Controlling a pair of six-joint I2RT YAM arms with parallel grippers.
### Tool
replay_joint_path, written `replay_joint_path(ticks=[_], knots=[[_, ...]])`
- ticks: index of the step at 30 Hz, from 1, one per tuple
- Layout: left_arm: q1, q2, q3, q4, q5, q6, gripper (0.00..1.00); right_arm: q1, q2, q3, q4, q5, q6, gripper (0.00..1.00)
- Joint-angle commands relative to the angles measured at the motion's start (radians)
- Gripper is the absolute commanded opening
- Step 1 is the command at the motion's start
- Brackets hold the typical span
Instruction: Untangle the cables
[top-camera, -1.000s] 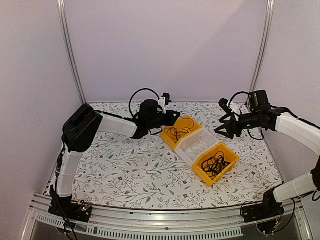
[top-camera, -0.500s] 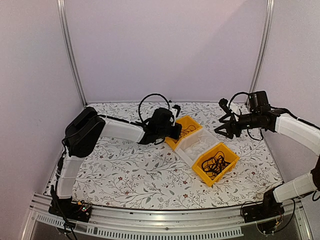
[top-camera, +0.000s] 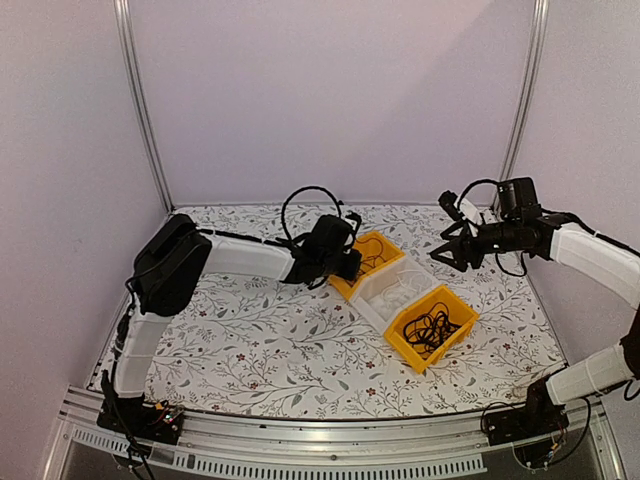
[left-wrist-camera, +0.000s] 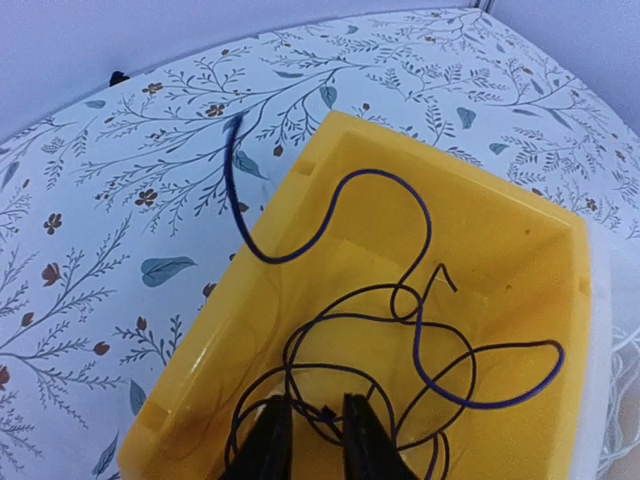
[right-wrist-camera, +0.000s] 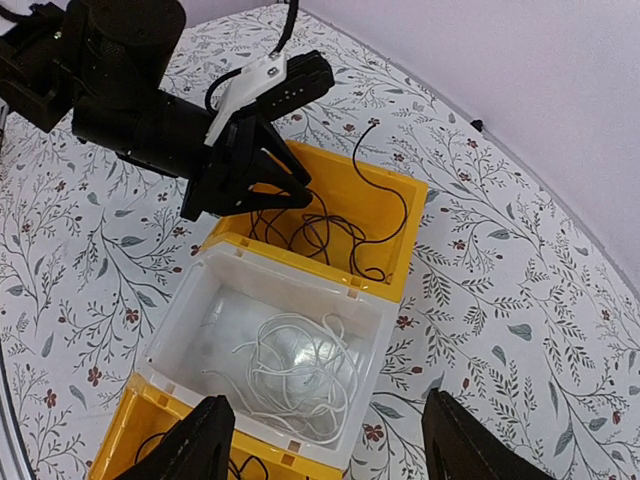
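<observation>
Currently, untangling is judged barely begun. The black cables (left-wrist-camera: 380, 330) lie looped in the far yellow bin (left-wrist-camera: 500, 220), with one end trailing over its 10 o'clock rim. A second clump (top-camera: 430, 326) fills the near yellow bin (top-camera: 402, 348) at the 5 o'clock end of the row. White wires (right-wrist-camera: 300, 365) sit in the white bin (right-wrist-camera: 190, 310) between them.

The left gripper (left-wrist-camera: 310, 410) sits inside the far bin, jaws narrowly apart above crossing strands; no grip is confirmed. The right gripper (right-wrist-camera: 327, 420) hovers wide open and empty. Bin walls confine the left gripper, while open bench (top-camera: 250, 340) lies toward 8 o'clock.
</observation>
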Motion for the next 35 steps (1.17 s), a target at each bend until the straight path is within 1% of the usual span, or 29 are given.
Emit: replay_joint_path(ticks=[1, 3, 4, 7, 9, 13, 15, 17, 20, 23, 25, 28, 29, 31, 33, 35], knots=[[-0.008, -0.106, -0.006, -0.055, -0.022, 0.028, 0.27, -0.029, 0.035, 0.106, 0.031, 0.047, 0.056, 0.69], [-0.008, -0.138, -0.008, -0.072, -0.038, 0.029, 0.34, -0.037, 0.054, 0.147, 0.012, 0.052, 0.066, 0.71], [-0.007, -0.155, -0.014, -0.072, -0.043, 0.031, 0.36, -0.038, 0.068, 0.168, 0.000, 0.056, 0.068, 0.71], [-0.006, -0.217, -0.056, -0.072, -0.051, 0.044, 0.39, -0.041, 0.090, 0.221, -0.022, 0.069, 0.067, 0.72], [-0.007, -0.263, -0.095, -0.071, -0.057, 0.053, 0.40, -0.042, 0.092, 0.242, -0.028, 0.084, 0.069, 0.75], [-0.002, -0.368, -0.161, -0.071, -0.073, 0.095, 0.43, -0.059, 0.082, 0.287, -0.024, 0.125, 0.083, 0.86], [0.003, -0.432, -0.192, -0.072, -0.077, 0.127, 0.47, -0.083, 0.071, 0.306, -0.004, 0.124, 0.115, 0.92], [0.013, -0.479, -0.226, -0.118, -0.072, 0.141, 0.52, -0.110, 0.057, 0.316, 0.019, 0.110, 0.154, 0.98], [0.037, -0.525, -0.291, -0.148, -0.044, 0.127, 0.53, -0.135, 0.035, 0.324, 0.034, 0.080, 0.207, 0.99], [0.062, -0.571, -0.385, -0.148, -0.002, 0.071, 0.53, -0.141, 0.017, 0.346, 0.016, 0.069, 0.246, 0.99], [0.073, -0.610, -0.464, -0.124, 0.034, 0.040, 0.54, -0.141, 0.001, 0.364, 0.015, 0.106, 0.286, 0.99], [0.083, -0.696, -0.513, -0.146, 0.038, 0.047, 0.56, -0.141, -0.029, 0.390, 0.035, 0.256, 0.363, 0.99], [0.087, -0.735, -0.519, -0.167, 0.021, 0.057, 0.58, -0.141, -0.037, 0.396, 0.042, 0.309, 0.376, 0.99], [0.103, -0.815, -0.525, -0.205, -0.033, 0.072, 0.67, -0.141, -0.065, 0.377, 0.070, 0.361, 0.381, 0.99], [0.130, -0.886, -0.537, -0.221, -0.055, 0.090, 0.72, -0.142, -0.095, 0.366, 0.080, 0.359, 0.362, 0.99], [0.165, -0.935, -0.540, -0.235, -0.025, 0.099, 0.75, -0.142, -0.107, 0.339, 0.089, 0.352, 0.369, 0.99]])
